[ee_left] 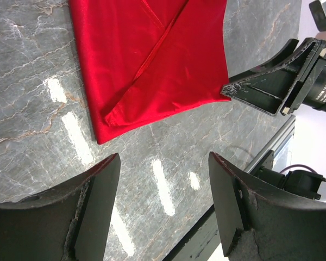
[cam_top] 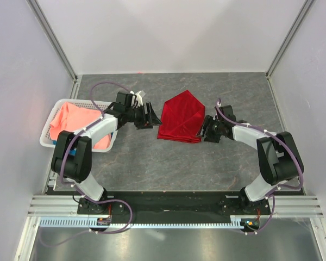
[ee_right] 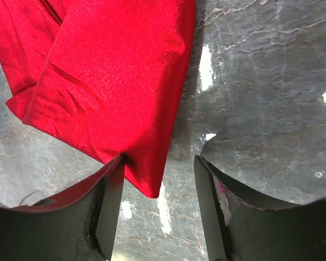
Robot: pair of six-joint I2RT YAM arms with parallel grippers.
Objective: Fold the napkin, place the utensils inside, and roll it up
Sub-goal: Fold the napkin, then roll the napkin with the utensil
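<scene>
The deep red napkin (cam_top: 180, 117) lies folded on the grey table, its layers overlapping into a pointed shape. My left gripper (cam_top: 150, 116) is open and empty just left of the napkin; in the left wrist view the napkin (ee_left: 152, 60) lies beyond the fingertips (ee_left: 111, 163). My right gripper (cam_top: 207, 130) is open at the napkin's right near corner; in the right wrist view that corner (ee_right: 152, 185) hangs between the fingers, against the left finger (ee_right: 111, 185). The right gripper also shows in the left wrist view (ee_left: 271, 81). No spoon is in view.
A white basket (cam_top: 49, 142) at the left holds a salmon-pink cloth (cam_top: 73, 122), with a bit of blue under it. Light walls enclose the table on three sides. The arm bases sit at the near edge.
</scene>
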